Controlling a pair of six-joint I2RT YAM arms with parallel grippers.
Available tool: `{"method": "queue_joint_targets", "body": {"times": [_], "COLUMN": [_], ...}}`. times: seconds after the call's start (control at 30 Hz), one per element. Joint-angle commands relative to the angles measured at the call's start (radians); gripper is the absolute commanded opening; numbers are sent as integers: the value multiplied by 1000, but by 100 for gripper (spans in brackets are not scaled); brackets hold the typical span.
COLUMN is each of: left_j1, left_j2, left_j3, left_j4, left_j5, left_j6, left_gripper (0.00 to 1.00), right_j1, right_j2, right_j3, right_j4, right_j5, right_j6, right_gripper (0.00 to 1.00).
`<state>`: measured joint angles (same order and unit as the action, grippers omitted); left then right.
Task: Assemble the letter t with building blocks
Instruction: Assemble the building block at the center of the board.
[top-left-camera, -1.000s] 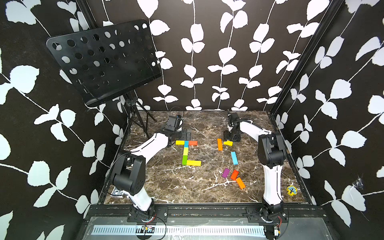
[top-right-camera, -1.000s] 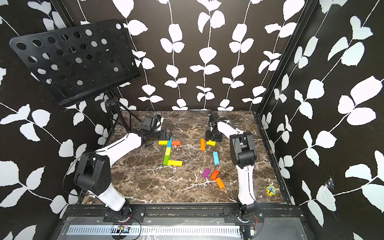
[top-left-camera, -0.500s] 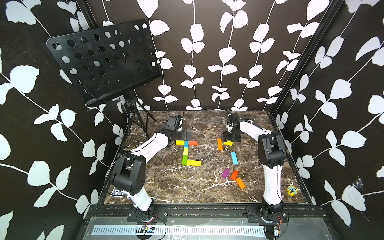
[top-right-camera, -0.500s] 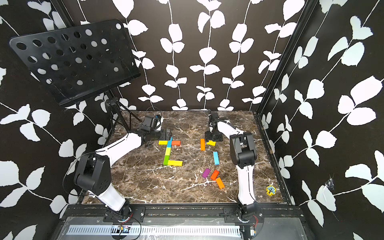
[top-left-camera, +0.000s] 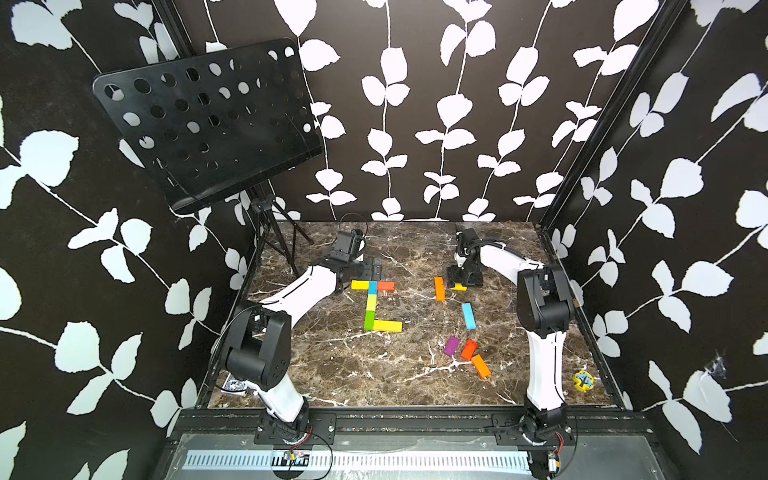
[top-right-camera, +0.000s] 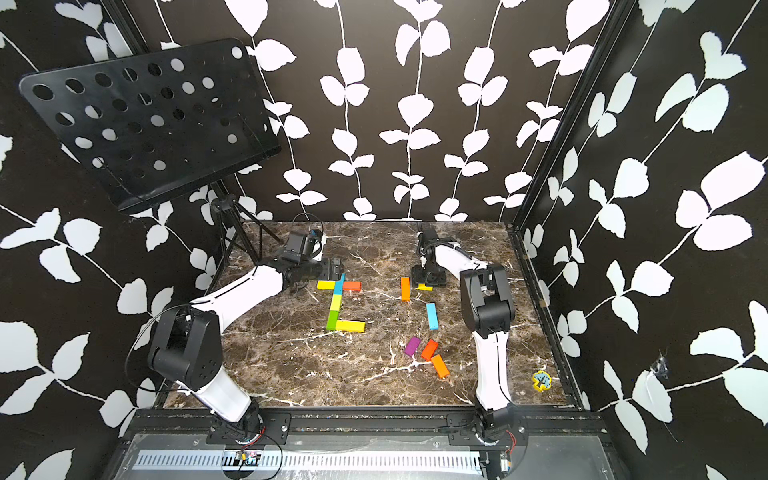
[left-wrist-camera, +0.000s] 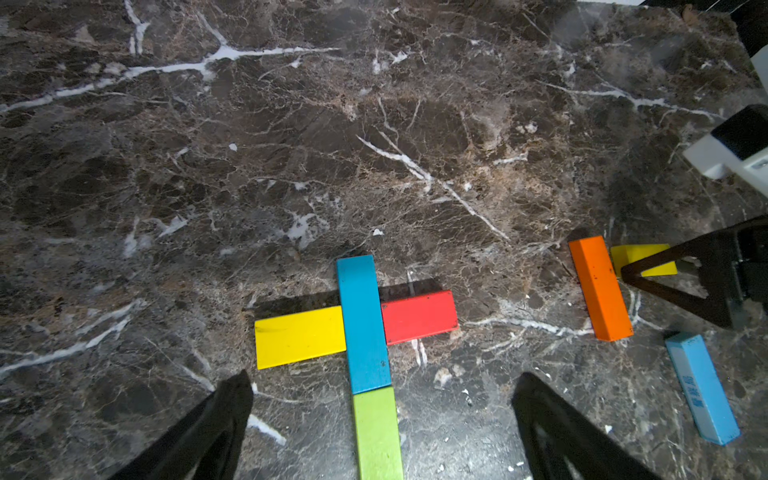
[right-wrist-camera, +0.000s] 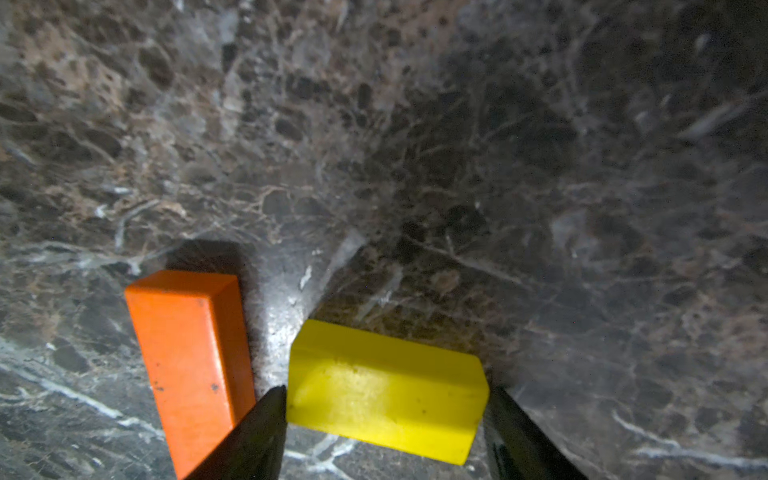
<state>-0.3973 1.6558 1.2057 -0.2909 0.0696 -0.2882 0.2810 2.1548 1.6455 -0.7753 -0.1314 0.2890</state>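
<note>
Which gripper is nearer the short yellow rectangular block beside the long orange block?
Right. The right gripper straddles the short yellow block, a finger at each end; the left gripper hovers by the crossbar of the multicoloured block t.

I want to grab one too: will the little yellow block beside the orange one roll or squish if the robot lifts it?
Probably no rolling: the yellow block has flat faces and lies flat on the table. It looks hard-edged, so likely stiff. Its smooth face might slip between the fingers.

Letter t (top-left-camera: 371, 303) at eleven o'clock on tabletop (top-left-camera: 353, 374); right gripper (top-left-camera: 462, 281) low over yellow block (top-left-camera: 458, 286) at one o'clock, beside orange block (top-left-camera: 439, 288).
</note>
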Motion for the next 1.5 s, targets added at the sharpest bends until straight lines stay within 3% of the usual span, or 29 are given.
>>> {"method": "queue_joint_targets", "body": {"times": [0.0,0.63,1.03,1.23,1.47], "left_j1": [4,4,3,3,4], "left_j2": [-13,-15,-14,-11,-10], "left_j3": [24,3,-3,2,9], "left_j4": [-19,-16,-9,-12,-17], "left_j5": [4,4,11,16,19], "left_j6": [2,-13,-22,-24,-24], "left_gripper": [99,99,99,99,99], "right_j1": [-5,4,6,-3,-54], "right_j2": [-25,-67,-123,-127,-83], "right_j3": [-13,-69,-24,86,102], "right_j4": [-19,8,-21,-75,-64], "right_j5": [0,-49,-11,50,92], "right_j6": [13,37,33,18,66], "right_gripper": [71,67,90,89,80]}}
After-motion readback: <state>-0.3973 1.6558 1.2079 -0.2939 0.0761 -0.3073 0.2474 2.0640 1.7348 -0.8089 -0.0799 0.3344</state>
